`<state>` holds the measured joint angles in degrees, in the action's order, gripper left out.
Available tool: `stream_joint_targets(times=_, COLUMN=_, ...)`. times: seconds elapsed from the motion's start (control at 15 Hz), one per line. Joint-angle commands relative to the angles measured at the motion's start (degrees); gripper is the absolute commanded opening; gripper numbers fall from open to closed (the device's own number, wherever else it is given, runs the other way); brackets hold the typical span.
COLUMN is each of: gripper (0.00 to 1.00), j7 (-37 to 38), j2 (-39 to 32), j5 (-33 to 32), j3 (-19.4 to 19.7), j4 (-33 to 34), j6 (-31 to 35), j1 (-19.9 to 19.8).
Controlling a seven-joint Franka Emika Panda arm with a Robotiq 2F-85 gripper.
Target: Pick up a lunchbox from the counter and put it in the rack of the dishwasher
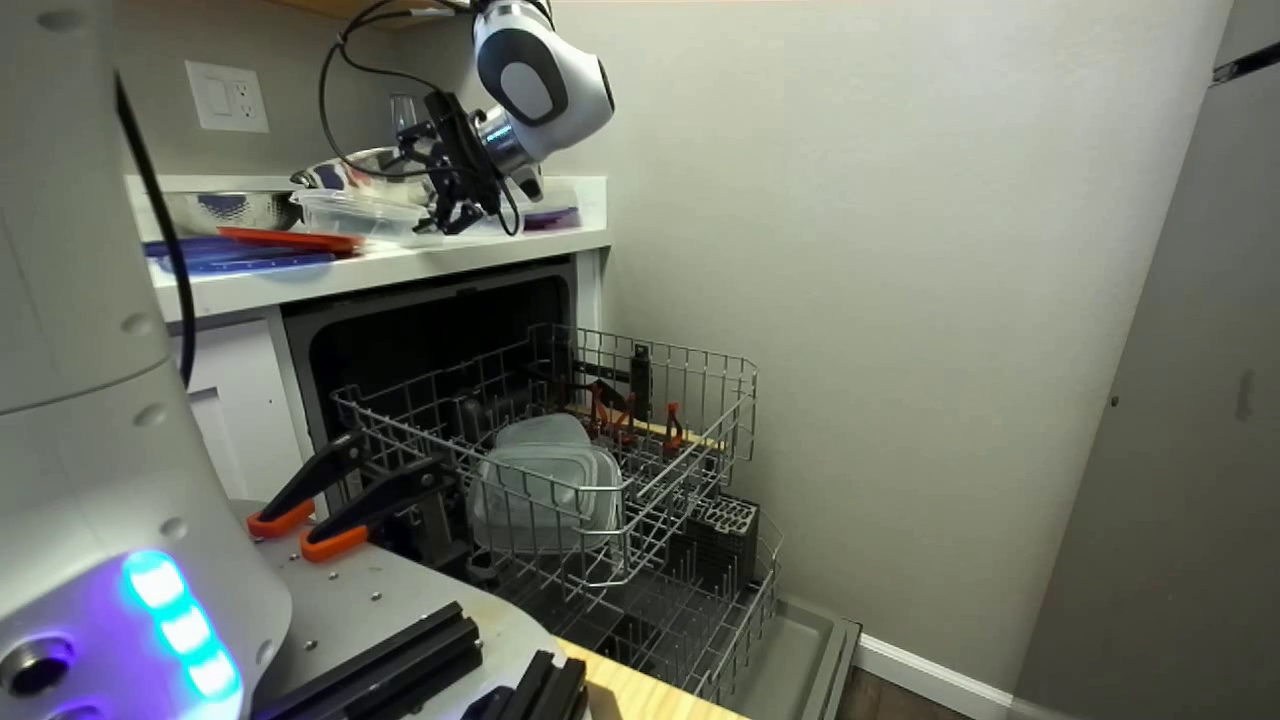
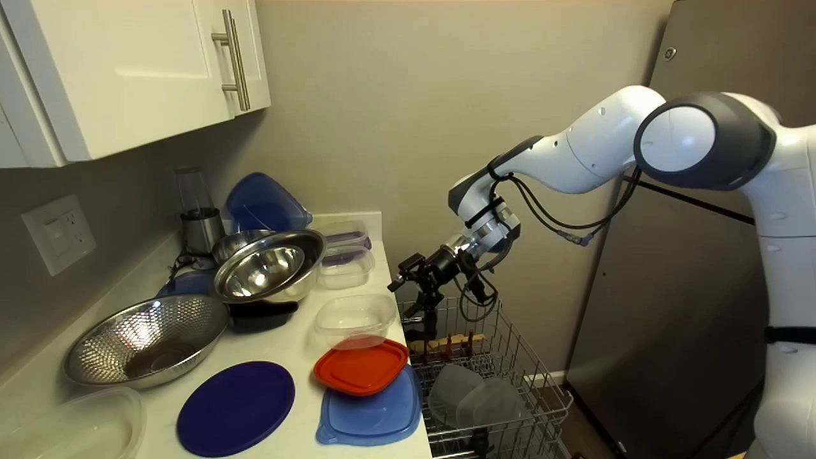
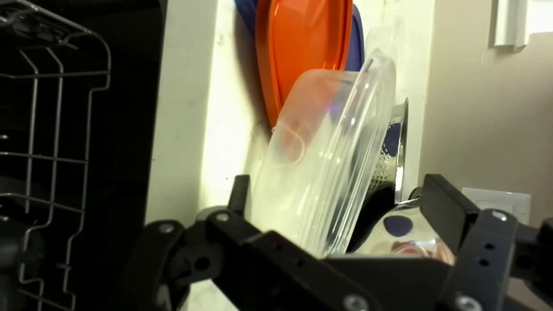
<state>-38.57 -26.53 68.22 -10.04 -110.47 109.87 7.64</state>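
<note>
Two black fingers of the gripper (image 3: 339, 190) occupy the bottom of the wrist view, spread wide apart, with nothing clamped between them. Between their tips is the near end of the lunchbox (image 3: 306, 181), which is translucent, open-topped and located on the counter (image 3: 185, 108); it extends toward the upper centre of the frame. Clearance is visible to the fingertip at lower right; contact with the fingertip at lower left cannot be determined. Beyond the lunchbox, at top centre, is a red lid (image 3: 304, 34), partly seen through the translucent wall of the box.

In an exterior view, the arm base (image 1: 80, 250) is nearest, at the left edge. Two clamps (image 1: 378, 502) follow at lower left. The rack (image 1: 603, 489), extended, is at centre and holds two tilted translucent pieces (image 1: 550, 500). Behind it is the open dishwasher (image 1: 300, 350), under the counter at upper left. A light grey room wall (image 1: 900, 250) forms the background.
</note>
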Motion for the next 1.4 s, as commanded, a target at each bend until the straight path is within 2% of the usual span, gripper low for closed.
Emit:
stream_joint_targets(times=0.0, gripper=1.0, j7=-2.4, j2=-4.3, j5=1.5, j3=-0.9, j4=4.9, j6=-3.4, j1=0.1)
stream_joint_targets(times=0.27, gripper=1.0, j7=-2.3, j2=-6.9, j5=1.9, j3=-1.4, j4=8.3, j6=-6.2, j1=-0.1)
stream_joint_targets(times=0.4, gripper=1.0, j7=-3.7, j2=-8.2, j5=2.9, j3=-2.0, j4=9.8, j6=-10.1, j1=-1.0)
stream_joint_targets(times=0.93, gripper=1.0, j7=-5.0, j2=-10.6, j5=6.0, j3=-1.1, j4=13.1, j6=-19.2, j1=-0.8)
stream_joint_targets(times=1.33, gripper=1.0, j7=-4.1, j2=-10.9, j5=9.5, j3=-0.4, j4=12.4, j6=-15.9, j1=0.5)
